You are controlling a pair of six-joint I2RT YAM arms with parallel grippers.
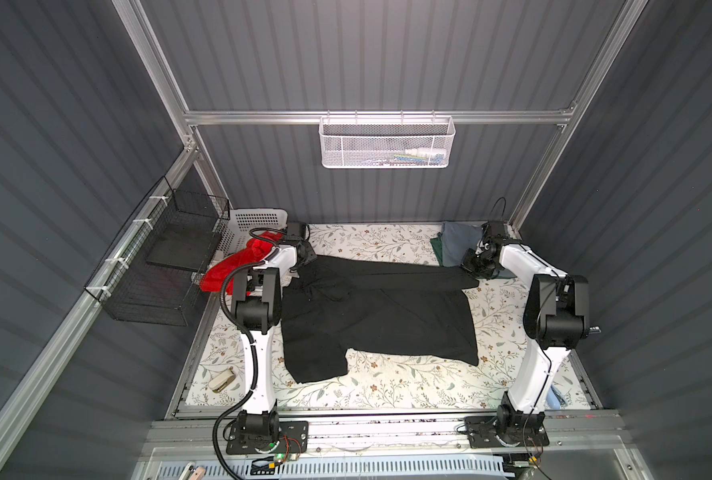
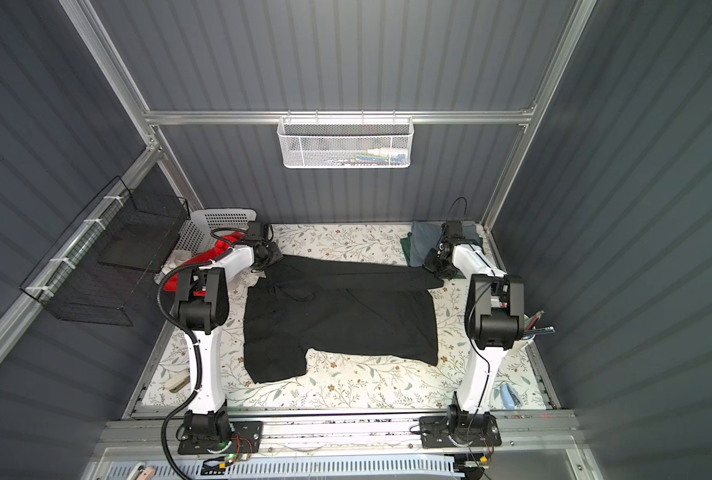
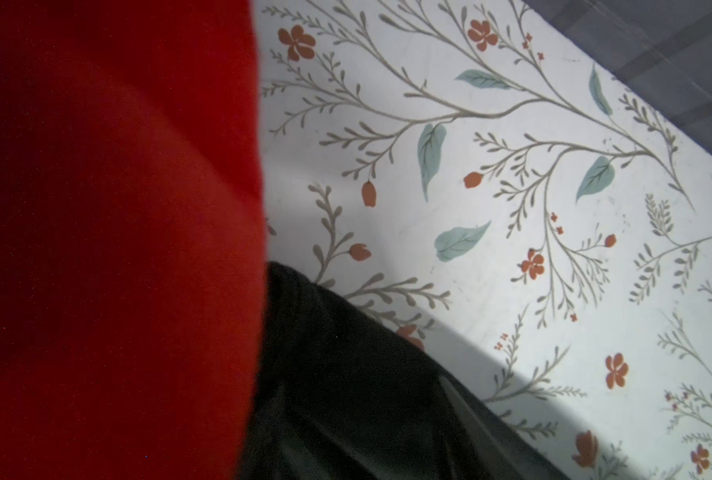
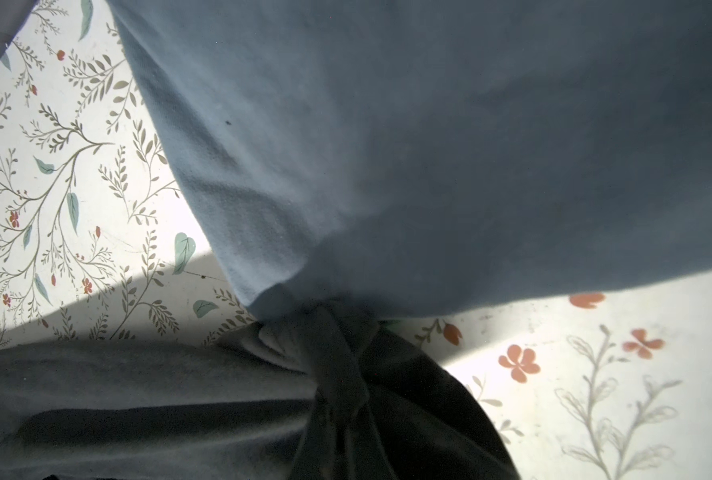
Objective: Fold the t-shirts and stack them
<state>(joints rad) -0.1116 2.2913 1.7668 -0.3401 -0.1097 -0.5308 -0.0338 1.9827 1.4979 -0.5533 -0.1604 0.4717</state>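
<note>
Right gripper [image 1: 476,269] clamped on far right corner of black t-shirt [image 1: 379,320], left gripper [image 1: 304,258] at far left corner, grip unclear, shirt large, plain, creased, spread mid floral table [image 1: 387,386], far edge stretched between grippers

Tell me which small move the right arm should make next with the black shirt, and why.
Probably open the right claw and let go: it is shut on a bunched corner of the black t-shirt, whose far edge already lies folded over flat.
</note>
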